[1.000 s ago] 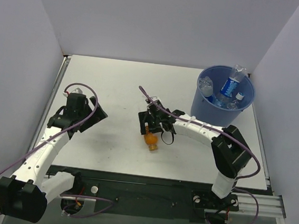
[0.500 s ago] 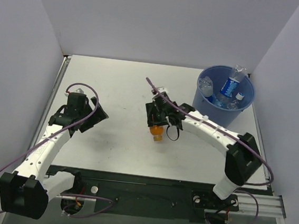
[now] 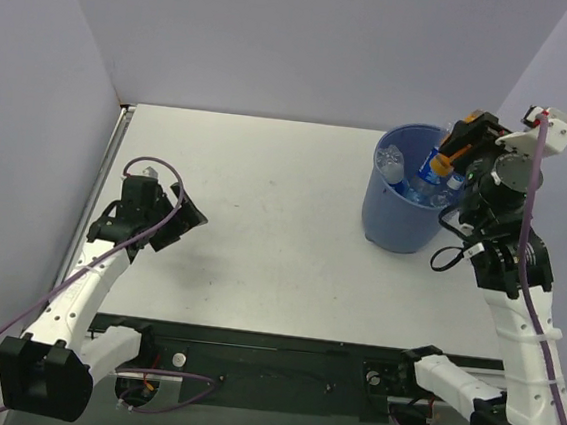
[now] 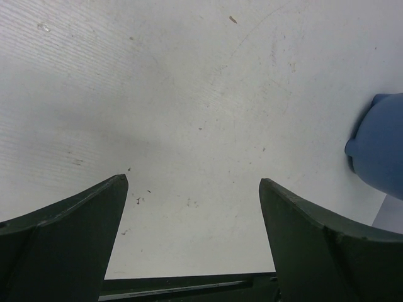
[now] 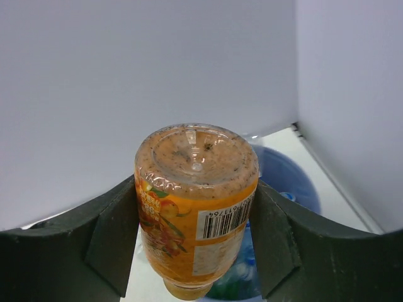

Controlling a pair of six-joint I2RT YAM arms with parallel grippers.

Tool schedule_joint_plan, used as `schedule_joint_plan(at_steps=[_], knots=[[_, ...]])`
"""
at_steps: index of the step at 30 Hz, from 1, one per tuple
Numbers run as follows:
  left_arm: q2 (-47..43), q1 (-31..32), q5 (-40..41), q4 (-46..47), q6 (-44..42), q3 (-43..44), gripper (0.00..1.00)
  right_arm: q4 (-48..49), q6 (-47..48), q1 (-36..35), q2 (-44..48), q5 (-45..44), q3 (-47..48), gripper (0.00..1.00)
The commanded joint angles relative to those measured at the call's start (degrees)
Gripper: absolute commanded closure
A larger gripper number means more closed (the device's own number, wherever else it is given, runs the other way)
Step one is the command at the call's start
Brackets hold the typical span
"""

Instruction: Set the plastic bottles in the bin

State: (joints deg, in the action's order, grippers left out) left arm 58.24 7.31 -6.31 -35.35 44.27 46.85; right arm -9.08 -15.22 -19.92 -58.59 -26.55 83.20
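At the near left, your left gripper (image 4: 192, 185) hangs spread, low over the table (image 3: 265, 191), well apart from the bin (image 3: 393, 221). Far right, on a tall upright arm, your right gripper (image 5: 196, 189) pinches the orange bottle (image 5: 208, 217) cap-down above the bin's rim; other bottles (image 3: 430, 168) lie inside.

We find print on only two things. The orange bottle (image 5: 195, 207) in the right wrist view carries a wrap-around label. On it is a white panel with a black barcode (image 5: 221, 220) and a row of small digits beneath the bars. We read these as something like 61764, without certainty. Beside the panel the label pictures orange fruit and green leaves. A pale block of fine print lower down is too small for us to read. In the top view a blue-labelled bottle (image 3: 431, 169) standing in the bin (image 3: 388, 223) bears white lettering, blurred beyond reading.
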Motion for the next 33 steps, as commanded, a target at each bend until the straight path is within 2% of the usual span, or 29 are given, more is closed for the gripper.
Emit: schedule_joint_plan(at_steps=[1,3,5,6,8,15,24,28,33], knots=[[-1.55,-0.72,-1.43,1.96,-0.85,0.09,0.03,-1.72,0.90,5.59,-6.35,-2.98,0.74,0.52],[-1.90,-0.72,-1.25,1.78,-0.85,-0.18,0.03,-1.73,1.25,6.12,-7.41,-4.48,-0.14,0.48],[-2.42,-0.81,-1.08,1.78,-0.85,-0.53,0.03,-1.99,0.64,6.82,-8.64,-4.13,-1.37,0.36],[-2.51,-0.89,-1.08,1.78,-0.94,-0.53,0.03,-3.21,0.02,7.00,-9.08,-3.69,-1.46,0.26],[-2.43,-0.98,-2.48,1.87,-1.38,-0.36,0.03,-6.80,-2.00,7.09,-10.84,-3.25,0.20,0.16],[-2.51,-1.16,-5.03,2.57,-3.66,0.52,0.03,-8.06,-4.81,6.92,-6.82,-1.41,-0.84,0.00],[-4.27,-1.16,-1.70,0.81,-9.54,5.18,0.03,-12.71,-8.59,4.29,3.56,-2.45,-9.89,0.00],[-5.24,-1.07,0.41,-0.07,-12.45,7.81,0.03,-14.29,-7.81,0.51,8.22,-8.16,-15.16,0.00],[-5.94,-1.07,2.87,-1.64,-15.53,9.14,0.03,-17.72,-8.07,-0.12,11.21,-14.23,-17.37,0.00]])
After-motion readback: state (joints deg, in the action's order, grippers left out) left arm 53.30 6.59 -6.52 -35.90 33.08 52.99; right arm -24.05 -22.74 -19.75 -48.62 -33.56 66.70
